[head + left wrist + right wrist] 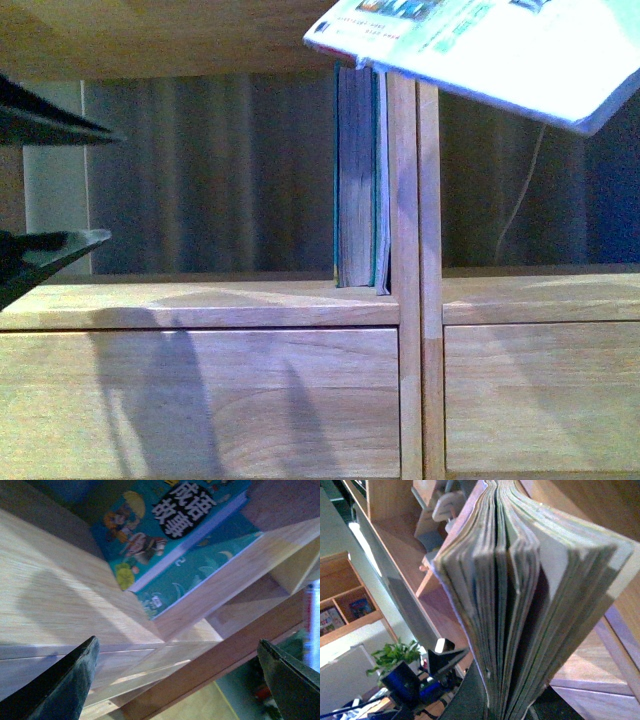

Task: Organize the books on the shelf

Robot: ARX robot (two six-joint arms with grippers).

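Note:
The teal book (357,190) stands upright in the left compartment of the shelf (200,300), pressed against the wooden divider (405,200). Its cartoon cover (165,525) shows in the left wrist view, with a second teal cover (200,575) behind it. My left gripper (40,185) (180,680) hangs open at that compartment's left side, holding nothing. The white-and-blue booklet (480,50) floats tilted at the upper right, above the divider. In the right wrist view its fanned page edges (520,595) fill the picture, and my right gripper (505,712) is shut on its lower end.
Plain drawer fronts (200,400) (540,390) lie below the compartments. A thin white cable (520,190) hangs behind the right compartment. Beyond the shelf I see a potted plant (395,655) and another wooden shelf unit (345,605).

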